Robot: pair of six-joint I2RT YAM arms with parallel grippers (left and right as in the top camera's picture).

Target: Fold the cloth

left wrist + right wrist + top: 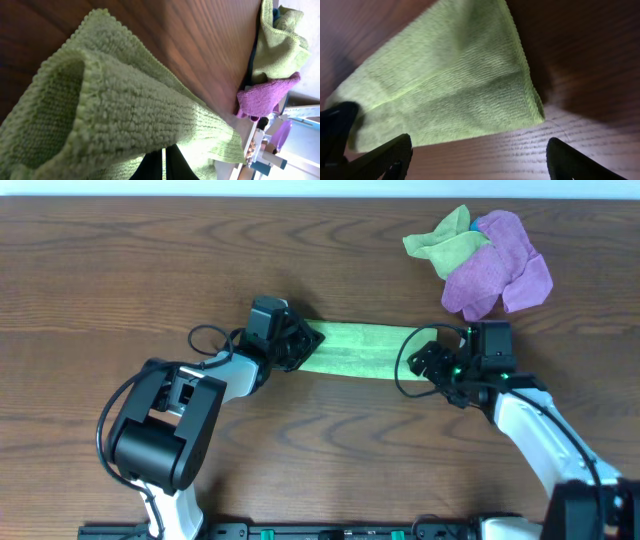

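From overhead, the cloth lies as a strip on the surface, its long axis running between my left hand and right hand. In the left wrist view, my left hand appears to be pinching its bunched end. In the right wrist view, my right hand is spread, and the cloth's far end lies just ahead of it.

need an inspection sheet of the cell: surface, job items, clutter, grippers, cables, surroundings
Surface: wooden table, bare wood, no spills seen.
Job's things: green cloth, a narrow strip between the two grippers, its left end raised and bunched.
Clutter: purple cloth and yellow-green cloth heaped at the far right corner, apart from the green cloth.
Grippers: left gripper shut on the green cloth's end; right gripper open, fingers spread before the flat right end.
Cables: black cable loop by the left arm; another close to the cloth's right end.
Surroundings: blurred objects past the table edge; unidentifiable.
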